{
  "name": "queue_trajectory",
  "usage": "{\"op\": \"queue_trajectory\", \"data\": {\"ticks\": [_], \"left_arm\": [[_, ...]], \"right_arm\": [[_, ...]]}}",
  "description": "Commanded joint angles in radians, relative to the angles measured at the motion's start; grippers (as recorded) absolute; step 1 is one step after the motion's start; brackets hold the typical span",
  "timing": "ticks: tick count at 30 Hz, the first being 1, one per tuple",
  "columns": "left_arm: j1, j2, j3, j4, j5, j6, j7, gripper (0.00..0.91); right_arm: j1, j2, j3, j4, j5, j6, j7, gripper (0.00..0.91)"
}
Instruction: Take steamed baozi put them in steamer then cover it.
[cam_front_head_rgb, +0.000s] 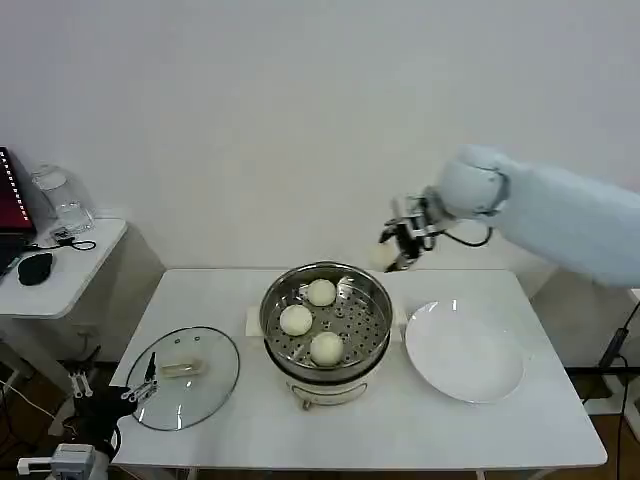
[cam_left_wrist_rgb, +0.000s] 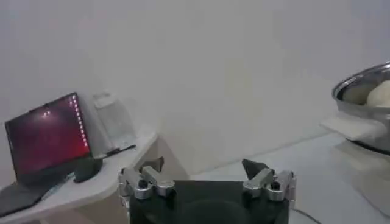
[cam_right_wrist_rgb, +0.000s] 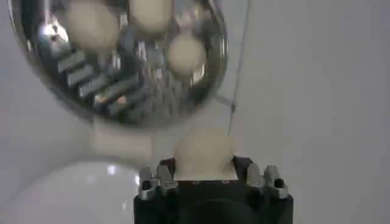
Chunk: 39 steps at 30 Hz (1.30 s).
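Observation:
The shiny steel steamer (cam_front_head_rgb: 276, 302) stands at the table's middle with three off-white baozi (cam_front_head_rgb: 296, 320) on its perforated tray. A fourth baozi (cam_front_head_rgb: 383, 256) hangs in the air behind the steamer's right rim, and my right gripper (cam_front_head_rgb: 400, 249) is shut on it. In the right wrist view this baozi (cam_right_wrist_rgb: 204, 155) sits between the fingers, with the steamer (cam_right_wrist_rgb: 67, 73) beyond. The glass lid (cam_front_head_rgb: 215, 375) lies flat on the table left of the steamer. My left gripper (cam_front_head_rgb: 142, 388) is parked at the lid's left edge, and the left wrist view shows its fingers (cam_left_wrist_rgb: 258, 173) spread wide with nothing between them.
An empty white plate (cam_front_head_rgb: 463, 352) lies right of the steamer. A side table (cam_front_head_rgb: 70, 270) at the left carries a laptop (cam_left_wrist_rgb: 46, 137), a mouse (cam_front_head_rgb: 35, 267) and a clear jug (cam_front_head_rgb: 60, 198). A white wall closes the back.

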Motion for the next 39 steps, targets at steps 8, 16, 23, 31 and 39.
{"op": "queue_trajectory", "data": {"ticks": [8, 16, 23, 31, 39], "left_arm": [[0.008, -0.007, -0.009, -0.003, -0.001, -0.005, 0.000, 0.907], [0.003, -0.013, -0.009, 0.005, 0.000, -0.005, 0.000, 0.907], [0.002, -0.012, -0.013, 0.012, -0.002, -0.006, 0.000, 0.907], [0.001, -0.012, -0.013, 0.013, -0.002, -0.006, 0.000, 0.907], [0.002, -0.013, -0.013, 0.010, -0.002, -0.006, 0.001, 0.907]], "right_arm": [[-0.098, 0.146, -0.098, 0.025, 0.253, -0.262, 0.221, 0.655], [-0.134, 0.151, -0.094, 0.007, 0.233, -0.276, 0.221, 0.655], [-0.155, 0.153, -0.094, -0.015, 0.219, -0.276, 0.217, 0.655], [-0.163, 0.148, -0.092, -0.024, 0.195, -0.271, 0.209, 0.655], [-0.163, 0.142, -0.087, -0.025, 0.186, -0.266, 0.207, 0.907]]}}
